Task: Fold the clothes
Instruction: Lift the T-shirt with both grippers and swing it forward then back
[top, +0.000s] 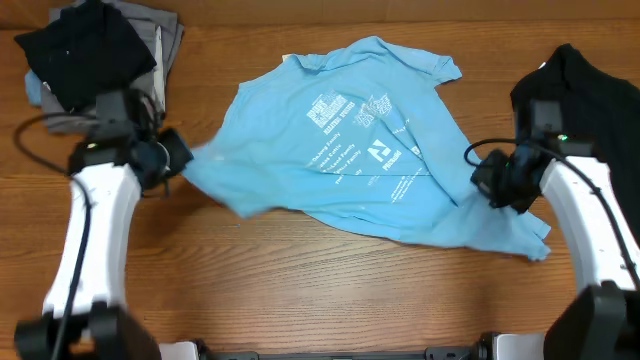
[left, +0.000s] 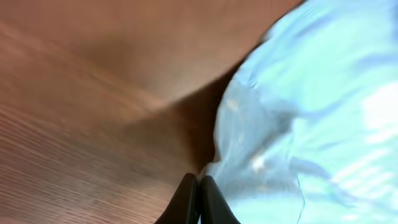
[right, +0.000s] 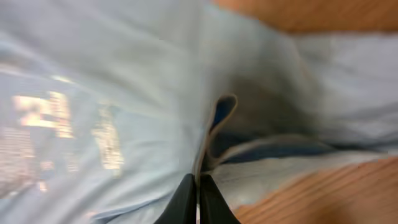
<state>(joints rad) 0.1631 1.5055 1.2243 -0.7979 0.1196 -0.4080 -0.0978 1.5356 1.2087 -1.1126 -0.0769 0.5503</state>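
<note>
Shirt (top: 350, 140) on table (top: 300, 290), centre, print up, rumpled, no fold visible. Left gripper (top: 172, 157) jaws together, pinching shirt's left edge. Right gripper (top: 482, 178) jaws together on right-side cloth. Judgement: early stage, all folding left.

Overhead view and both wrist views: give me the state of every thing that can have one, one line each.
T-shirt: unfolded, spread out with the lettering up, rumpled.
left claw: shut on the T-shirt's left edge.
right claw: shut on a fold of the T-shirt.
grey garments: folded, stacked, lying apart from the T-shirt.
</note>
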